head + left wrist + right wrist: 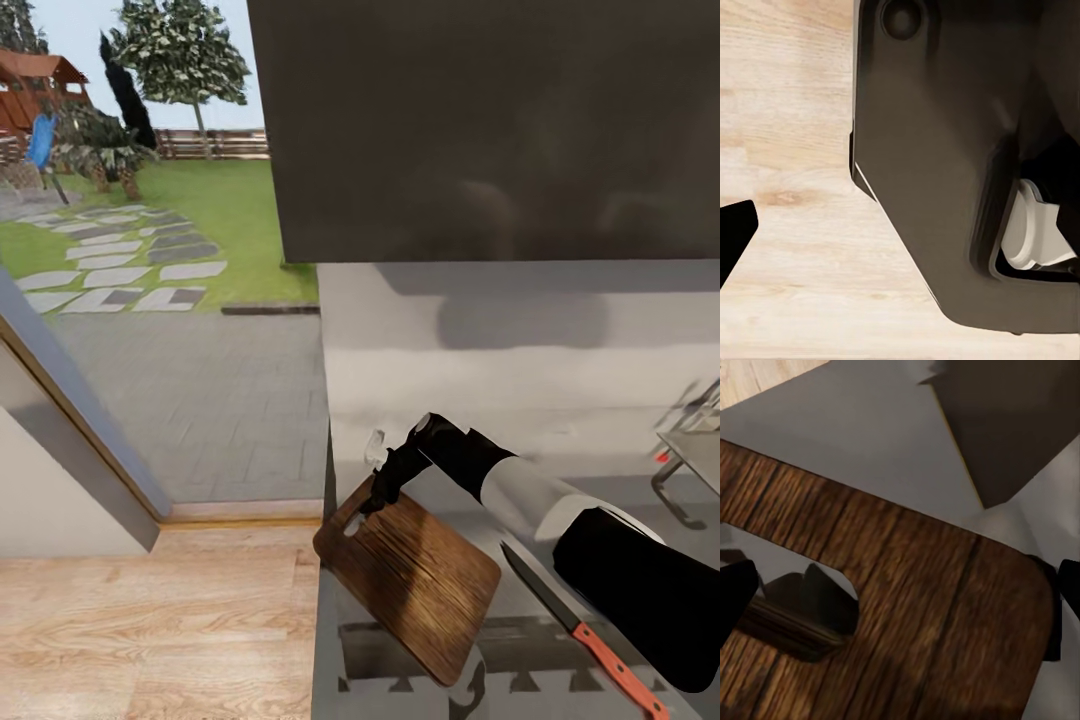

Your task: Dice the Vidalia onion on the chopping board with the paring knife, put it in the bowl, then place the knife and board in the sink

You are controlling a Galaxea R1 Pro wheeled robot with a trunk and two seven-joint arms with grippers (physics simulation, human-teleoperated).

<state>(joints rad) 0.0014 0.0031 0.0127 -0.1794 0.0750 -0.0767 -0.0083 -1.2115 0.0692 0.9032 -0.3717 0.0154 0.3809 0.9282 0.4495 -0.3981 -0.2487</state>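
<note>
R hand (375, 490) pinching chopping board (415, 580) at slot end, seemingly; paring knife (580, 632) beside; L hand state unclear.

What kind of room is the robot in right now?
Most likely a kitchen, beside an opening onto a garden: a grey countertop carries a wooden chopping board and a paring knife, and a metal dish rack shows at the far right.

Glossy grey countertop (420, 470) with chopping board (415, 580) and paring knife (585, 633).
</note>
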